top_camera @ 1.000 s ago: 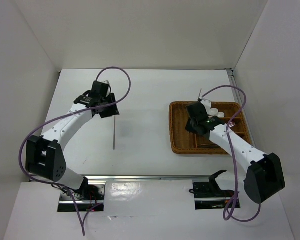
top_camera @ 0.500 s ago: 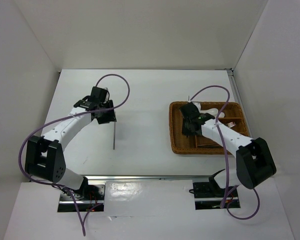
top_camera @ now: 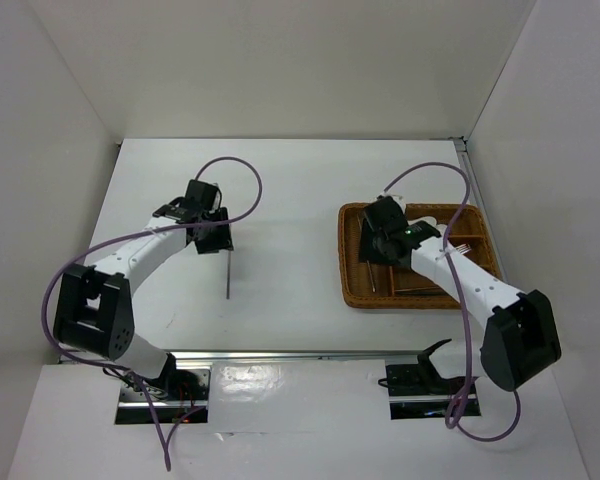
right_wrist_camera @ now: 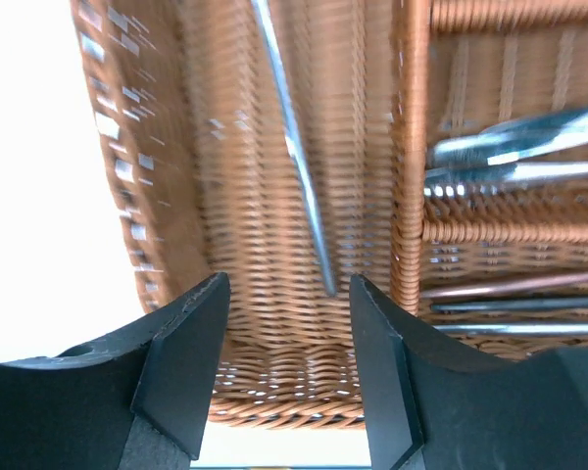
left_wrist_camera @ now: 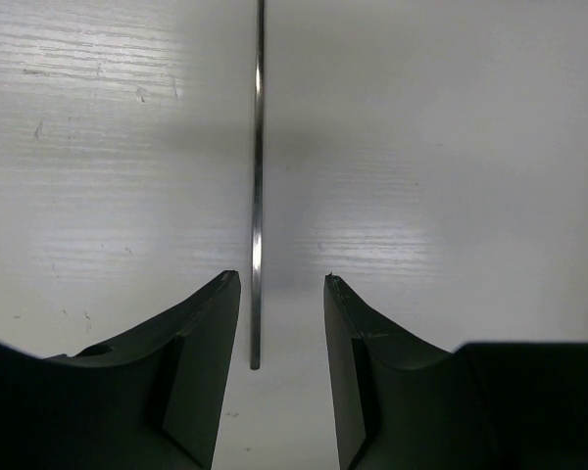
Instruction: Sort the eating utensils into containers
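A thin grey chopstick (top_camera: 228, 275) lies on the white table. My left gripper (top_camera: 215, 240) is low over its far end and open. In the left wrist view the chopstick (left_wrist_camera: 257, 186) runs between the jaws (left_wrist_camera: 282, 279), nearer the left finger (left_wrist_camera: 211, 333), and nothing grips it. My right gripper (top_camera: 378, 248) is open over the left compartment of the brown wicker tray (top_camera: 420, 303). A slim silver utensil (right_wrist_camera: 299, 157) lies loose on that compartment's woven floor, ahead of the right gripper (right_wrist_camera: 289, 279). It is also visible from above (top_camera: 372, 276).
Past a wicker divider (right_wrist_camera: 410, 166), other compartments hold silver utensils (right_wrist_camera: 510, 147) and thin sticks (right_wrist_camera: 514, 304). A white soup spoon (top_camera: 427, 218) lies at the tray's far side. White walls close in the table on three sides.
My right gripper has opened and let the slim silver utensil drop into the tray's left compartment. The left gripper has shifted slightly toward the chopstick on the table.
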